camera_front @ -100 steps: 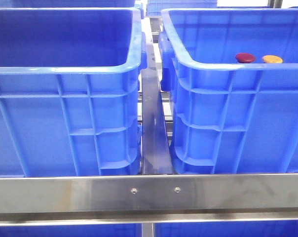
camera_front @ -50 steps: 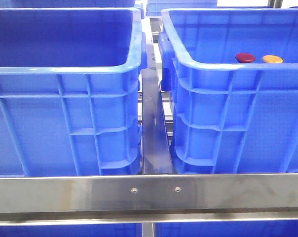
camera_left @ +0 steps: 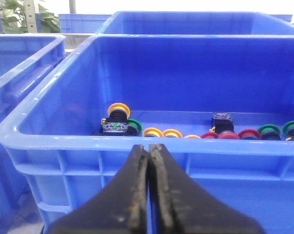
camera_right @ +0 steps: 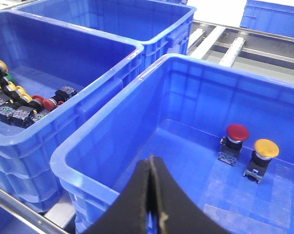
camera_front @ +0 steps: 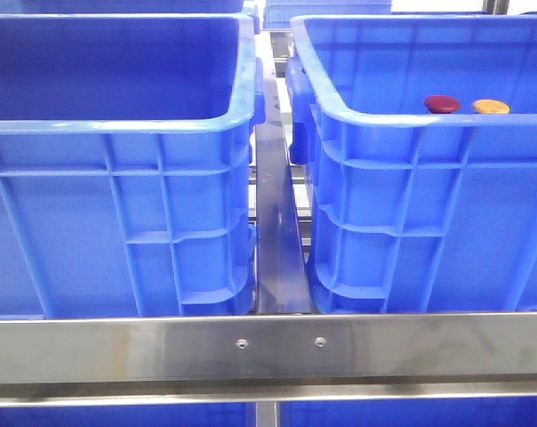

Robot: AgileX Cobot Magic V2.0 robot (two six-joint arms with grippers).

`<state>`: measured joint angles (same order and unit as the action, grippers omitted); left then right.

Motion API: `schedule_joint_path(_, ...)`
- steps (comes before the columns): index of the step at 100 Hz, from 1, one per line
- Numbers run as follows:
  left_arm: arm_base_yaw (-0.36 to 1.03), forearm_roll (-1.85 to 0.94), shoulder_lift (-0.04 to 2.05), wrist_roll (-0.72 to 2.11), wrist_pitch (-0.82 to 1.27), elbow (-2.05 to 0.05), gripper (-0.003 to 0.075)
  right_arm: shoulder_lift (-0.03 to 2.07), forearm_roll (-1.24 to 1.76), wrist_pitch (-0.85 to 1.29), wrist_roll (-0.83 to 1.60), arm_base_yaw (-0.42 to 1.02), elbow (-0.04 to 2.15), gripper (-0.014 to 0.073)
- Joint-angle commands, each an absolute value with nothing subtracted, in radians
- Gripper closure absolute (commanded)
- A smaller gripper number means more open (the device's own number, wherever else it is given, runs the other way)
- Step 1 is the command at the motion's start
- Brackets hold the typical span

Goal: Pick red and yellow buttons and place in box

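A dark red button (camera_front: 442, 104) and a yellow button (camera_front: 491, 107) lie side by side inside the right blue crate (camera_front: 411, 120). The right wrist view shows them on black bases, red (camera_right: 237, 132) and yellow (camera_right: 266, 147), on that crate's floor (camera_right: 283, 195). My right gripper (camera_right: 151, 160) is shut and empty above this crate's near rim, apart from the buttons. My left gripper (camera_left: 149, 147) is shut and empty in front of the wall of another blue crate (camera_left: 64, 141). Neither gripper shows in the front view.
The left crate (camera_front: 117, 124) stands beside the right one with a metal rail (camera_front: 273, 249) between them. It holds several mixed buttons (camera_right: 20, 105), yellow (camera_left: 119, 109), red (camera_left: 229, 135) and green. A steel bar (camera_front: 268, 347) crosses the front. More crates stand behind.
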<state>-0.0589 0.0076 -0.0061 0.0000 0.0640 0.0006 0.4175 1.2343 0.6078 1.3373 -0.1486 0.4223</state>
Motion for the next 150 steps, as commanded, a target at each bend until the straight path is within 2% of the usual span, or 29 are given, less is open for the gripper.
schedule_joint_path(1,-0.062,0.007,-0.036,-0.016,-0.01,0.053,0.074,0.423,1.281,0.592,1.346,-0.146,0.446,0.0659)
schedule_joint_path(18,-0.062,0.007,-0.036,-0.016,-0.01,0.053,0.074,0.409,1.281,0.578,1.346,-0.147,0.446,0.0659)
schedule_joint_path(28,-0.062,0.007,-0.036,-0.016,-0.01,0.053,0.074,0.385,1.281,0.481,1.338,-0.146,0.446,0.0659)
schedule_joint_path(40,-0.062,0.007,-0.036,-0.016,-0.01,0.053,0.074,0.374,1.214,0.414,1.211,-0.136,0.443,0.0659)
schedule_joint_path(53,-0.062,0.007,-0.036,-0.016,-0.01,0.053,0.074,0.338,1.03,0.342,1.013,-0.087,0.416,0.0659)
schedule_joint_path(68,-0.062,0.007,-0.036,-0.016,-0.01,0.053,0.074,0.266,0.793,0.163,0.759,0.005,0.343,0.0659)
schedule_joint_path(85,-0.062,0.007,-0.036,-0.016,-0.01,0.053,0.074,0.207,0.346,-0.035,0.276,0.085,0.242,0.0659)
schedule_joint_path(94,-0.062,0.007,-0.036,-0.016,-0.01,0.053,0.074,0.188,0.106,-0.144,0.016,0.08,0.185,0.0659)
schedule_joint_path(101,-0.062,0.007,-0.036,-0.016,-0.01,0.053,0.074,0.172,0.0,-0.185,-0.091,0.064,0.146,0.0659)
schedule_joint_path(130,-0.062,0.007,-0.036,-0.016,-0.01,0.053,0.074,0.022,-0.033,-0.171,-0.117,0.0,-0.014,0.0659)
schedule_joint_path(137,-0.062,0.007,-0.036,-0.016,-0.01,0.053,0.074,-0.04,-0.052,-0.095,-0.121,-0.017,-0.012,0.0659)
schedule_joint_path(150,-0.062,0.007,-0.036,-0.016,-0.01,0.053,0.074,-0.035,-0.062,-0.076,-0.12,-0.054,-0.014,0.0659)
